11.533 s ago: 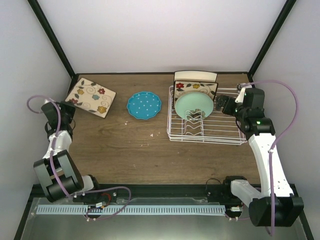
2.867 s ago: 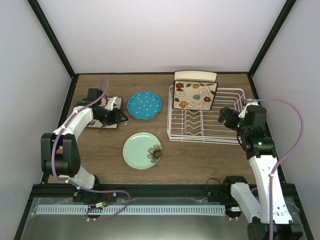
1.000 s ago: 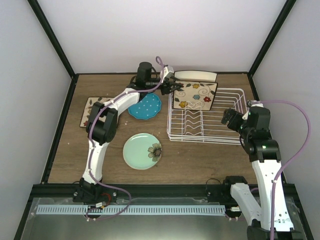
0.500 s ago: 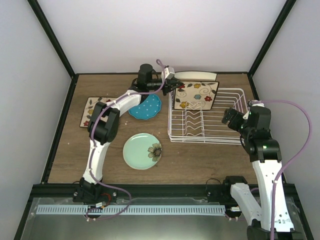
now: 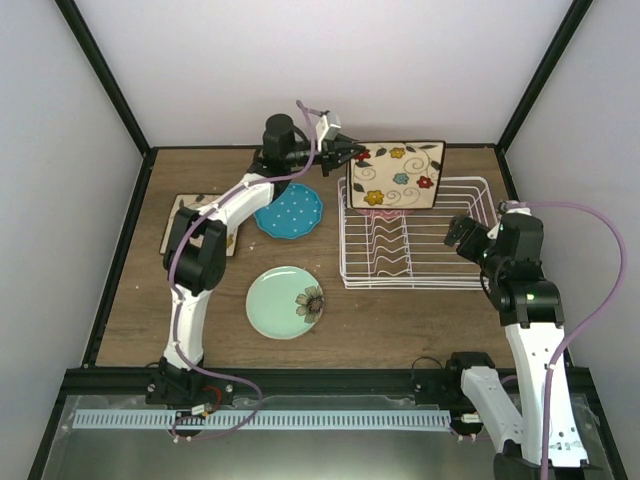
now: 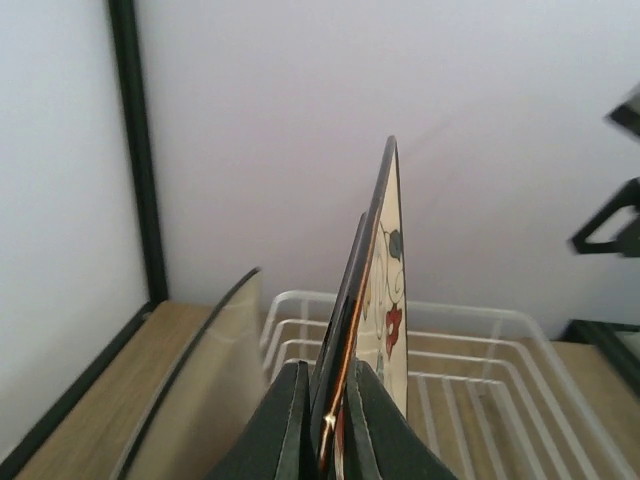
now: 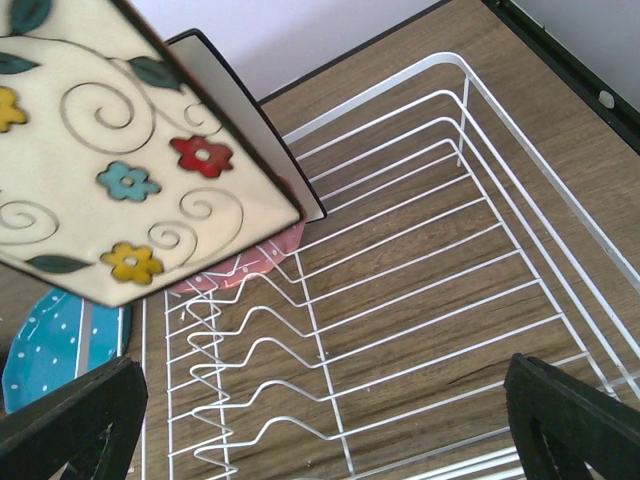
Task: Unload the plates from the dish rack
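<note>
Three out on the table [image 5: 400,325], left of and nearer than the left gripper's [image 5: 346,152] jaws: square floral plate [image 5: 170,228], blue plate [image 5: 290,212], green plate [image 5: 285,301]. Pinching the second square plate [image 5: 397,172] by its edge, raised over the dish rack [image 5: 415,284]; right gripper [image 5: 458,232] spread wide, empty, at the rack's right side. Left to pull: pink plate [image 7: 250,265] and a cream square plate, in the rack under the held one.

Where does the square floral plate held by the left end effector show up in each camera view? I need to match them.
Top external: the floral plate sits upper centre, over the far side of the dish rack, pinched by the left end effector.
Left wrist: edge-on, centre frame.
Right wrist: upper left, painted face showing.
Shared landmark: the white dish rack.
</note>
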Tool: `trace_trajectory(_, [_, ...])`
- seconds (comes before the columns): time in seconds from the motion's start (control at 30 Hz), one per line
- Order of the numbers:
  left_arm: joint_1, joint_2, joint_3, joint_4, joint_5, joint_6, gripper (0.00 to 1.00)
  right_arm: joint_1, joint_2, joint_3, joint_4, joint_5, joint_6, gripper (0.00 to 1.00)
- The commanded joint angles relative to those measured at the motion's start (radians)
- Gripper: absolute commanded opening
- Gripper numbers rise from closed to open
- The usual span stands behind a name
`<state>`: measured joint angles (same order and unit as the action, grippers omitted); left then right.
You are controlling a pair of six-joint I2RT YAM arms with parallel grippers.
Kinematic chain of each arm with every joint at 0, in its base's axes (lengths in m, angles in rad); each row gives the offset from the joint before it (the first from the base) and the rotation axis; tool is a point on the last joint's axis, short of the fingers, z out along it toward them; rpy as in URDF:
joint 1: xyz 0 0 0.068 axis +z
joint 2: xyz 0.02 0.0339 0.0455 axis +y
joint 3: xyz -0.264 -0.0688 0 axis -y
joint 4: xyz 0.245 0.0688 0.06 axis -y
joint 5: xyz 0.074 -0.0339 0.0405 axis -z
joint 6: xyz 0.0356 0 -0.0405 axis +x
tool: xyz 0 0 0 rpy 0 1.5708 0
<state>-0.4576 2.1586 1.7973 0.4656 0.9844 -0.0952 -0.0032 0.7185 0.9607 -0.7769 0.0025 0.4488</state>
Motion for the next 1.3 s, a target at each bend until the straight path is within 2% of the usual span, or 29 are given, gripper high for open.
trace_trajectory(0.0, [-0.01, -0.114, 0.06, 0.199, 0.122, -0.137, 0.04, 0.008, -0.03, -0.007, 0.01, -0.001, 0.033, 1.0])
trace_trajectory(0.17, [0.007, -0.133, 0.067, 0.251, 0.107, -0.192, 0.04, 0.009, -0.05, -0.023, 0.009, -0.001, 0.051, 1.0])
trace_trajectory(0.33, [0.07, -0.142, 0.144, 0.299, 0.039, -0.323, 0.04, 0.008, -0.057, -0.032, 0.008, 0.001, 0.052, 1.0])
trace_trajectory(0.47, [0.185, -0.184, 0.181, 0.351, -0.029, -0.498, 0.04, 0.008, -0.051, -0.034, 0.016, -0.002, 0.044, 1.0])
trace_trajectory(0.6, [0.373, -0.256, 0.152, 0.423, -0.052, -0.722, 0.04, 0.008, -0.035, -0.031, 0.025, -0.027, 0.041, 1.0])
trace_trajectory(0.73, [0.557, -0.354, 0.026, 0.482, -0.057, -0.884, 0.04, 0.008, -0.021, -0.048, 0.05, -0.043, 0.036, 1.0])
trace_trajectory(0.9, [0.738, -0.529, -0.29, 0.418, -0.122, -0.949, 0.04, 0.008, 0.032, -0.055, 0.096, -0.069, 0.018, 1.0])
trace_trajectory(1.03, [0.809, -0.682, -0.565, 0.289, -0.253, -0.947, 0.04, 0.008, 0.084, -0.033, 0.12, -0.085, -0.007, 1.0])
trace_trajectory(1.27, [0.871, -0.798, -0.82, 0.089, -0.487, -0.979, 0.04, 0.008, 0.17, 0.042, 0.118, -0.111, -0.081, 1.0])
